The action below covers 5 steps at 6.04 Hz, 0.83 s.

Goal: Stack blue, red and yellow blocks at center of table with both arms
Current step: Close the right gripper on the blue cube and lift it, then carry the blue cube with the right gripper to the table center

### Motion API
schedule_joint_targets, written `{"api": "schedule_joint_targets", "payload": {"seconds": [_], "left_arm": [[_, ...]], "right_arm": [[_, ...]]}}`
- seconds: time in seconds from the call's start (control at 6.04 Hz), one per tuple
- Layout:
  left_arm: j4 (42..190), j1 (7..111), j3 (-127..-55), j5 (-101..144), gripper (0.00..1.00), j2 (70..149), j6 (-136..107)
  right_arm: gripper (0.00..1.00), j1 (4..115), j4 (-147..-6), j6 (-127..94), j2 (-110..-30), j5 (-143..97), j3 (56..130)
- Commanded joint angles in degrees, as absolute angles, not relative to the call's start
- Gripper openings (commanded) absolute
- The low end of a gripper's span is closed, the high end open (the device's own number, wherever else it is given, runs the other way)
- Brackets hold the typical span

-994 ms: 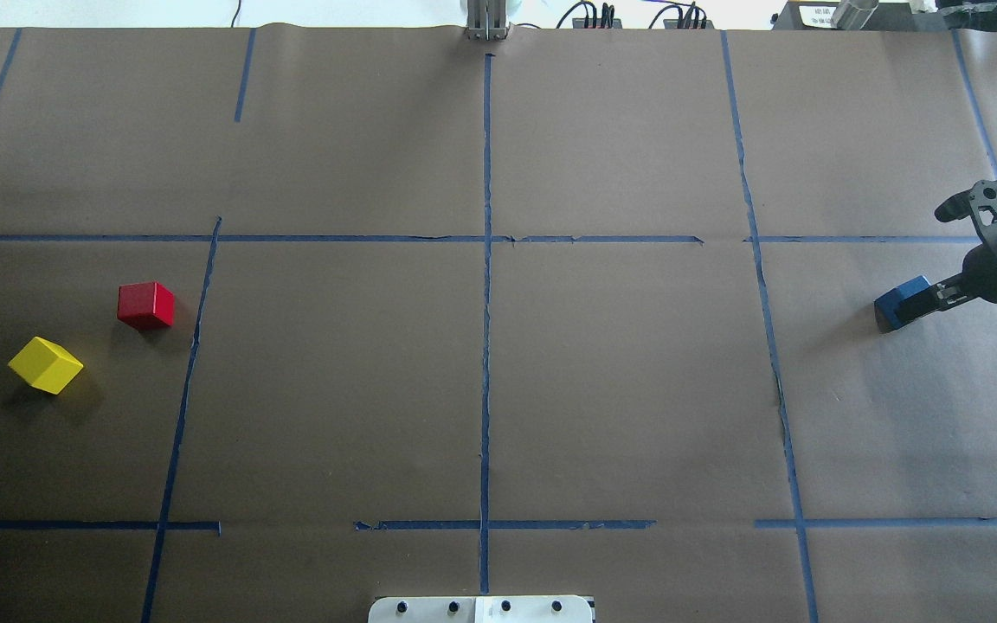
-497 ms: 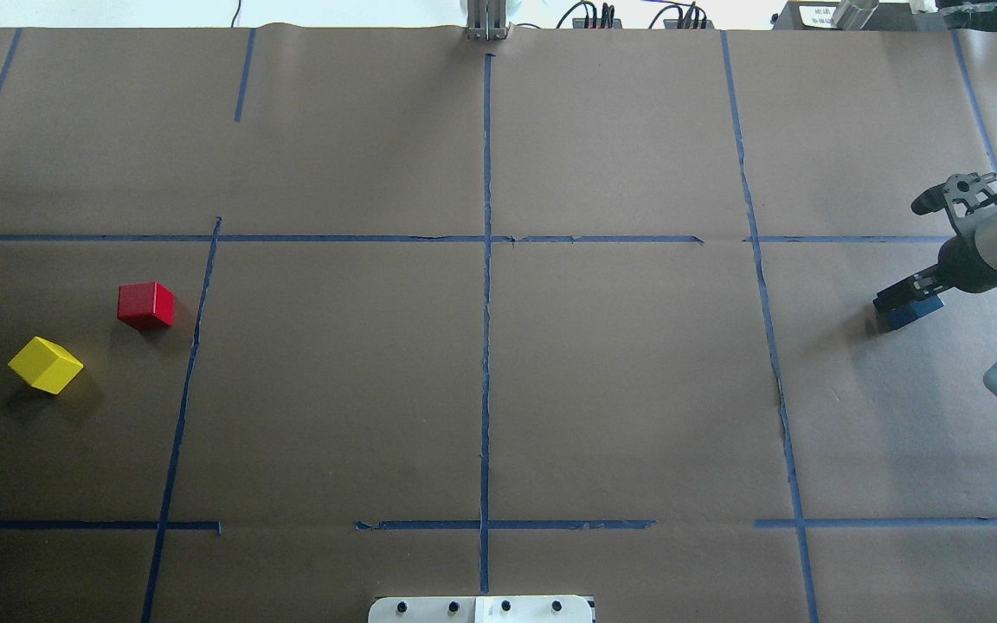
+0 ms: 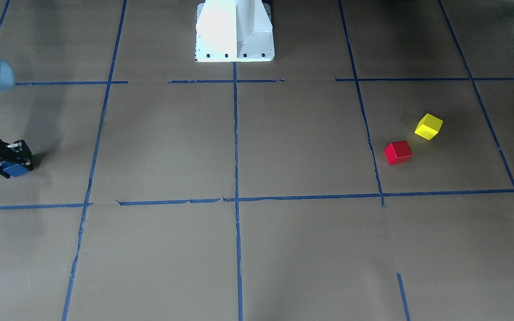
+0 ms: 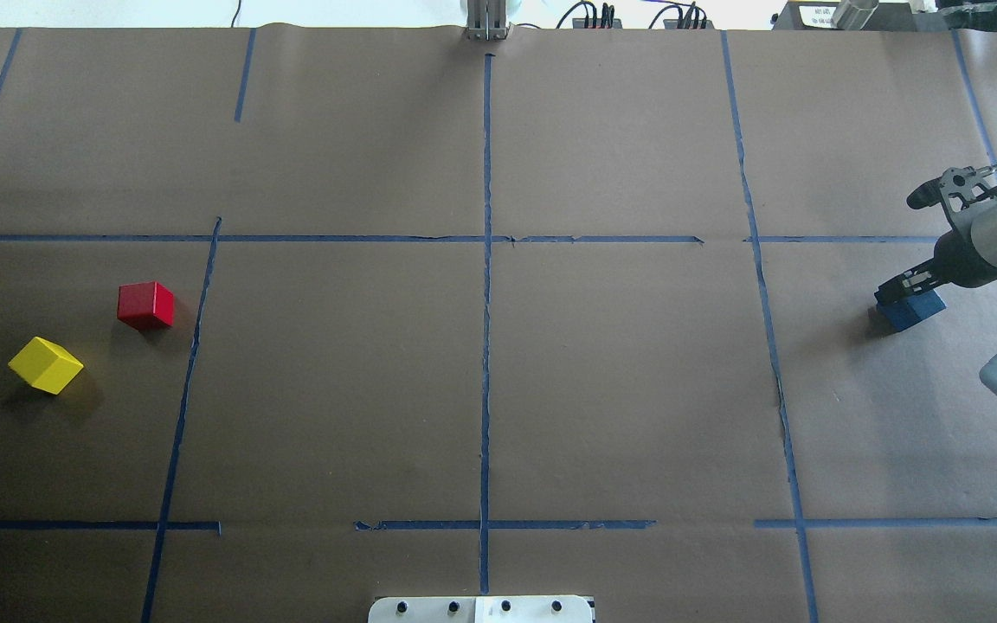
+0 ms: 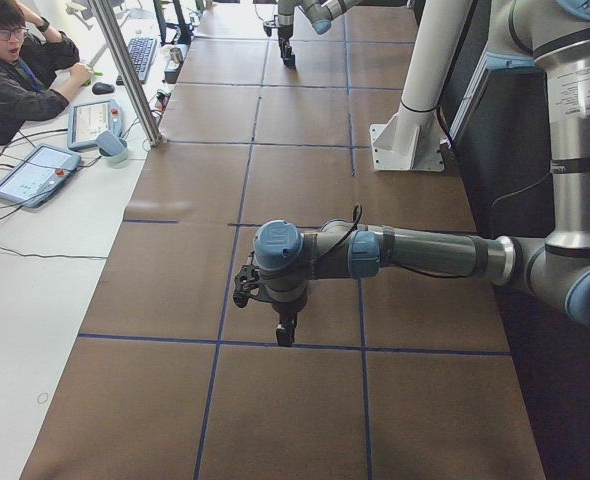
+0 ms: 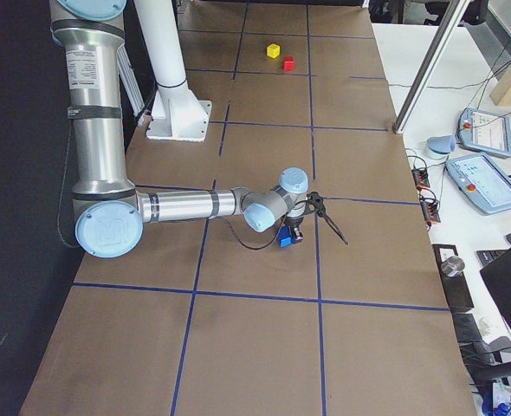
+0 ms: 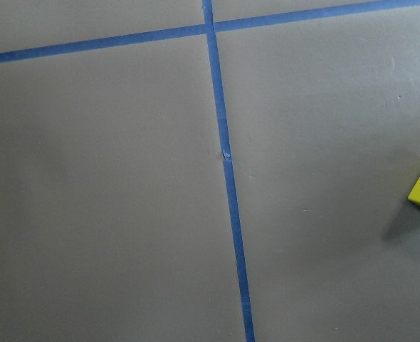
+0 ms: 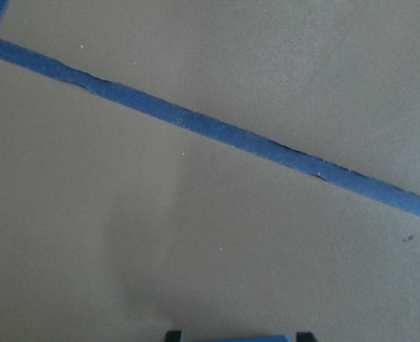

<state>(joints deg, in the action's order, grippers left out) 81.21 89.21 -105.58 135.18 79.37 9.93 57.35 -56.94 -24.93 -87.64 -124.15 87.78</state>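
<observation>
Front-facing view: My right gripper (image 3: 15, 164) is low at this view's left edge. Its jaws stand at both sides of the blue block (image 3: 14, 170), which sits on the table (image 3: 172, 133). The red block (image 3: 398, 152) and the yellow block (image 3: 429, 126) lie at the far other side, near each other but apart. My white base (image 3: 234, 31) is at the top.

Overhead view: All three blocks are well apart from the centre crossing of the blue tape (image 4: 486, 239). The brown paper cover is matte, and the tape is torn in places.

Left side view: Only this view shows my left gripper (image 5: 286, 335). It hangs pointing down over a tape line. Wide or narrow, I cannot tell. An operator (image 5: 15, 70) sits at a white desk with tablets (image 5: 33, 172).

Right side view: My near arm lies stretched and low, with the blue cube under its gripper. The cubes are small, sharp-edged and painted plain.

Left wrist view: Paper, crossing tape, and one corner of the yellow block at the right edge.

Right wrist view: Two dark fingertips (image 8: 173, 335) show at the bottom edge. The blue top fills the space between them, so these jaws are closed on the block.
</observation>
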Motion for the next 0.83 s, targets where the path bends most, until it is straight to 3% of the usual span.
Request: {"api": "schedule_joint_targets", "payload": {"seconds": [0.0,0.33,0.66], "left_arm": [[81.21,89.21,-105.64,135.26,1.00,79.37,9.93],[81.30,89.21,-105.73,135.26,1.00,79.37,10.02],[81.21,89.21,-105.73,135.26,1.00,79.37,9.93]], "right_arm": [[0.04,57.22,-57.74,-29.32,-86.50,-124.36,90.86],[0.04,52.51,-58.36,-41.99,-76.25,-123.93,90.27],[0.04,46.98,-74.61,-50.29,-62.04,-118.88,90.09]]}}
